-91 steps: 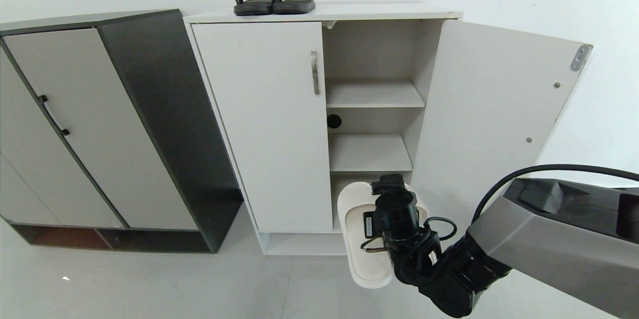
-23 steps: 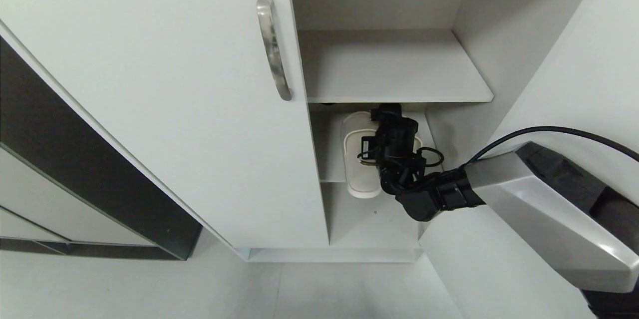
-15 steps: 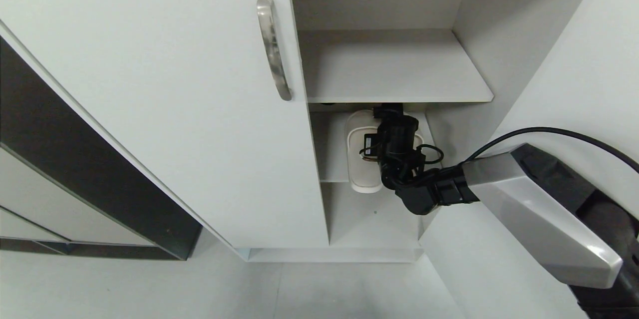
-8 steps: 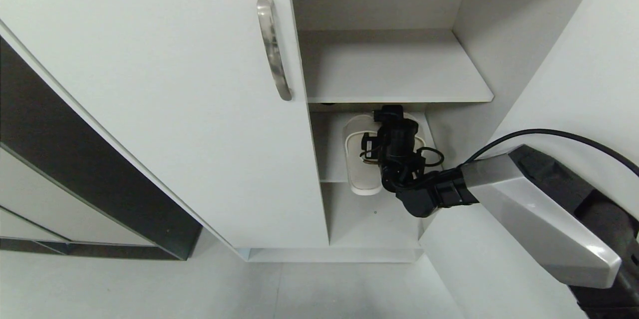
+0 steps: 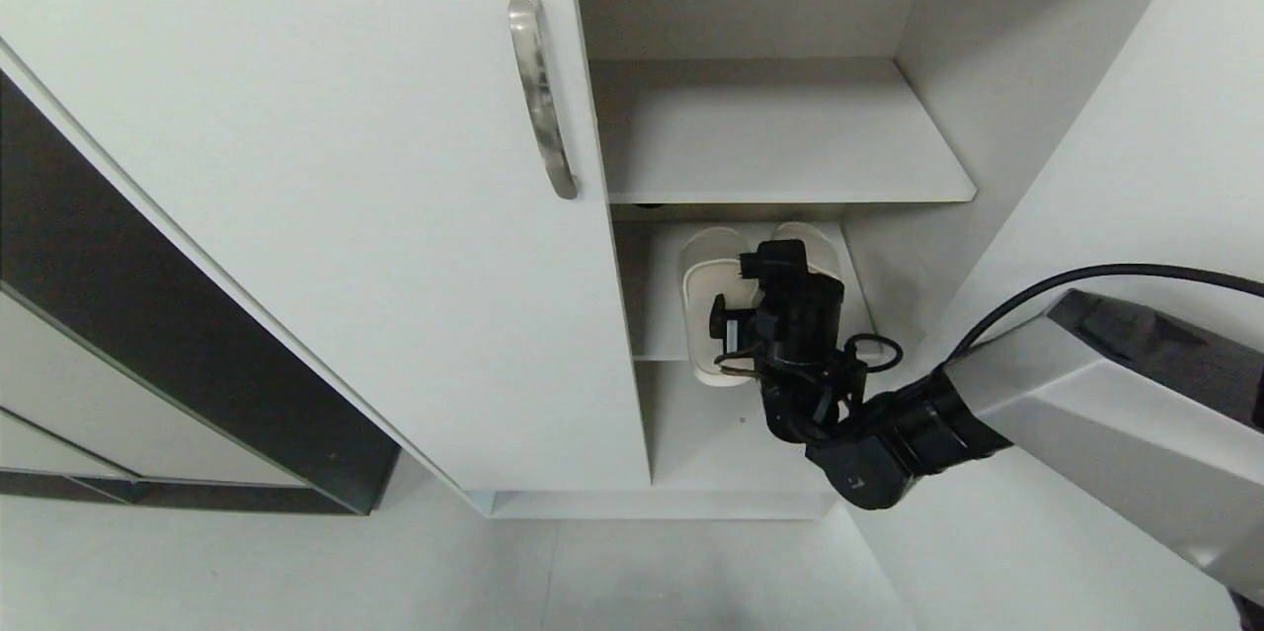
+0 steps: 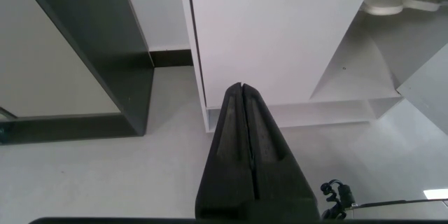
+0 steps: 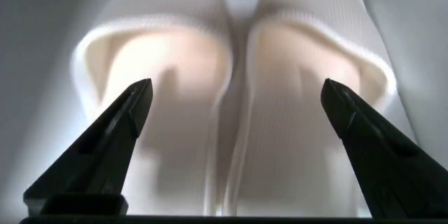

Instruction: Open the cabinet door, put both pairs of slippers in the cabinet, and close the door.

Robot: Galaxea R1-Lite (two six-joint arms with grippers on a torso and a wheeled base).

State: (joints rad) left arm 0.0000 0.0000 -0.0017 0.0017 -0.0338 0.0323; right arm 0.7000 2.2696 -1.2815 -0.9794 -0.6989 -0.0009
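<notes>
Right wrist view is showing the right gripper hovering with jaws released, fingers spread either side of the white slippers, which are lying side by side at the front edge of the cabinet shelf. The left gripper is hanging before the cabinet, jaws clenched together.

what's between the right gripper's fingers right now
The white slippers, side by side on the shelf. In the right wrist view the right gripper has its open fingers framing the pair, not shut on them.
</notes>
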